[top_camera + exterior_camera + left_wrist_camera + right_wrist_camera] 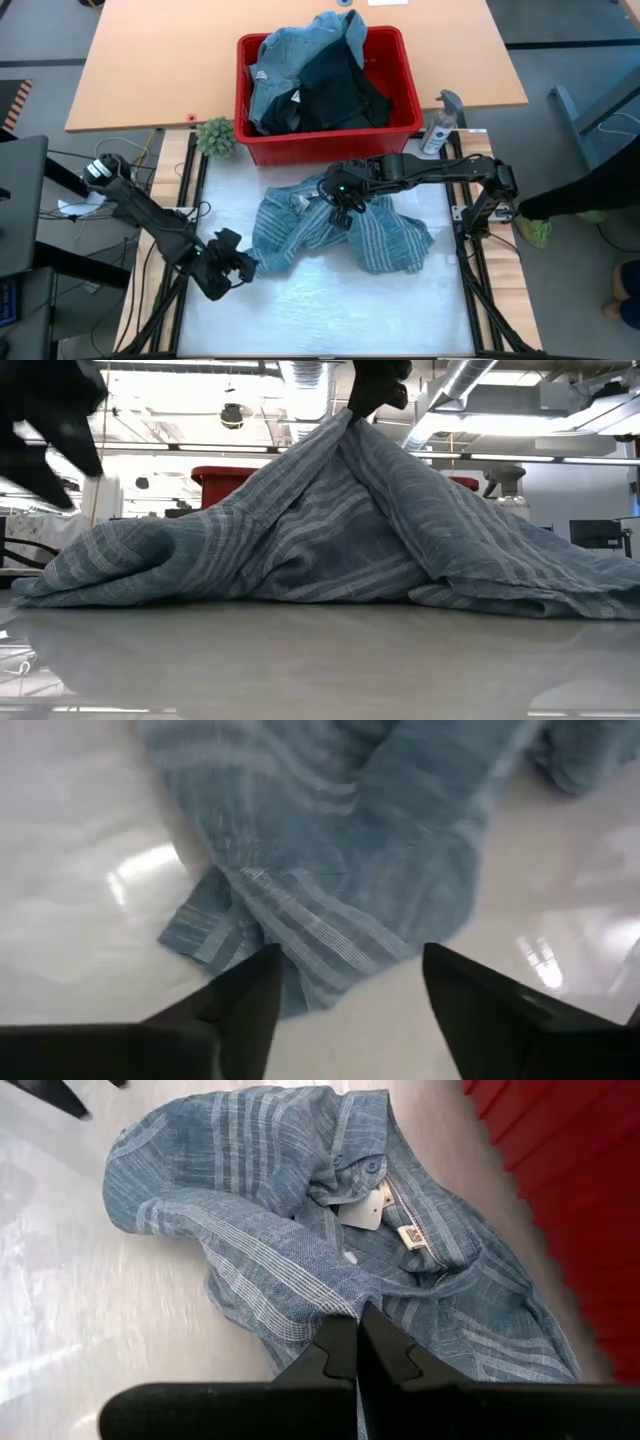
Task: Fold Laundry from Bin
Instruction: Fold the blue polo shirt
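- The white desk (330, 310) carries the striped shirt, under a bright ceiling in the low view.
- The red bin (400, 125), at 12 o'clock, holds denim and dark garments.
- The striped shirt (390, 240) lies crumpled at centre.
- The right end effector (343, 215) pinches the shirt's top fold, fingers shut.
- The left end effector (240, 265), at 8 o'clock, stands wide open, empty, beside the shirt's edge.

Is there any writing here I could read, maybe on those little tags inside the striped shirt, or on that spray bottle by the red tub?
Nothing is legible.
White tags inside the striped shirt: print too small to read.
Spray bottle beside the red bin: no readable label.
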